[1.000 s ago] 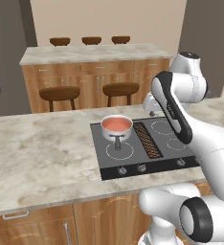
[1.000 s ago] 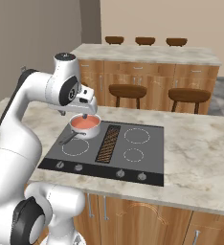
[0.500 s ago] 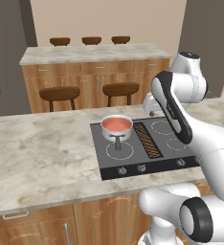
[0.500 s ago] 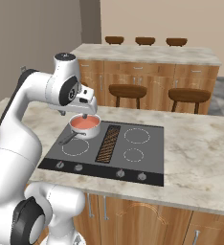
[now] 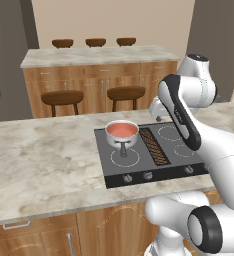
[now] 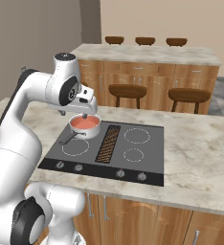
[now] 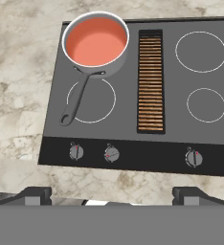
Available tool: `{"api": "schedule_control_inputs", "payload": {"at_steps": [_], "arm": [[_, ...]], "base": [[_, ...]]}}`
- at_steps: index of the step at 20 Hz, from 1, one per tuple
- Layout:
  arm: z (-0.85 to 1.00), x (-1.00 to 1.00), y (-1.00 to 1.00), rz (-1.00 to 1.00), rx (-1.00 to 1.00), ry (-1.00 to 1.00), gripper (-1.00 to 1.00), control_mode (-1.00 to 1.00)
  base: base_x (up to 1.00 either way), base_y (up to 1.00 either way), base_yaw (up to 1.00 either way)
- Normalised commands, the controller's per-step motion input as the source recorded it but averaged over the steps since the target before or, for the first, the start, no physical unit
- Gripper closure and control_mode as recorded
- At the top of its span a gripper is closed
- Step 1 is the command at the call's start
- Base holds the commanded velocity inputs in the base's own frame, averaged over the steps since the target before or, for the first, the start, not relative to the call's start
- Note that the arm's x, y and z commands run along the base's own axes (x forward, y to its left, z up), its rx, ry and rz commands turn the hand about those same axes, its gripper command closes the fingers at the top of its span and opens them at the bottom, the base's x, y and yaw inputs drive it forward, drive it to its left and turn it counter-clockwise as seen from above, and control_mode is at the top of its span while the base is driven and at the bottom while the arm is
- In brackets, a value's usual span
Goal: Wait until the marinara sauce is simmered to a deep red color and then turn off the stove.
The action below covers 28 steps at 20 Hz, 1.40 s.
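- Marble-patterned beige stone forms the near counter (image 5: 44, 165), a long slab running left to right, with wooden cabinet fronts (image 5: 49, 235) below it.
- Black and flat, the stove (image 7: 171, 139) is set into that counter; it carries four white-ringed burners, a brown grill strip (image 7: 151, 81) down its middle and a row of small round knobs (image 7: 111, 154) along its near edge.
- Shiny steel, a small saucepan (image 7: 118, 60) stands on the far left burner, its dark handle reaching toward the near left ring.
- Inside the pan the marinara sauce (image 7: 95, 42) lies as a smooth round disc, salmon-orange rather than deep red.
- Beyond the near counter stands a second counter (image 5: 99, 56) with the same stone top and wooden drawer fronts.
- Two round brown stools (image 5: 62, 97) sit in the gap between the two counters, and three more line the far side of the second counter, against a plain tan wall (image 5: 114, 20).
- Dark grey panels close the room at the far left and far right of the left base view.
- The gripper (image 7: 112, 194) hangs above the near edge of the stove, looking down on it; its two dark finger tips (image 7: 35, 195) stand spread wide apart with nothing between them, touching neither knobs nor pan.
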Motion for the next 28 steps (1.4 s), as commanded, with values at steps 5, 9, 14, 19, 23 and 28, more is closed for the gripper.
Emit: {"api": "schedule_control_inputs", "payload": {"at_steps": [5, 9, 14, 19, 23, 28], "arm": [[0.0, 0.0, 0.0, 0.0, 0.0, 0.0, -1.0, -1.0], [0.0, 0.0, 0.0, 0.0, 0.0, 0.0, -1.0, -1.0], [0.0, 0.0, 0.0, 0.0, 0.0, 0.0, -1.0, -1.0], [0.0, 0.0, 0.0, 0.0, 0.0, 0.0, -1.0, -1.0], [0.0, 0.0, 0.0, 0.0, 0.0, 0.0, -1.0, -1.0], [0.0, 0.0, 0.0, 0.0, 0.0, 0.0, -1.0, -1.0]], "base": [[0.0, 0.0, 0.0], [0.0, 0.0, 0.0], [0.0, 0.0, 0.0], [0.0, 0.0, 0.0], [0.0, 0.0, 0.0], [0.0, 0.0, 0.0]]}}
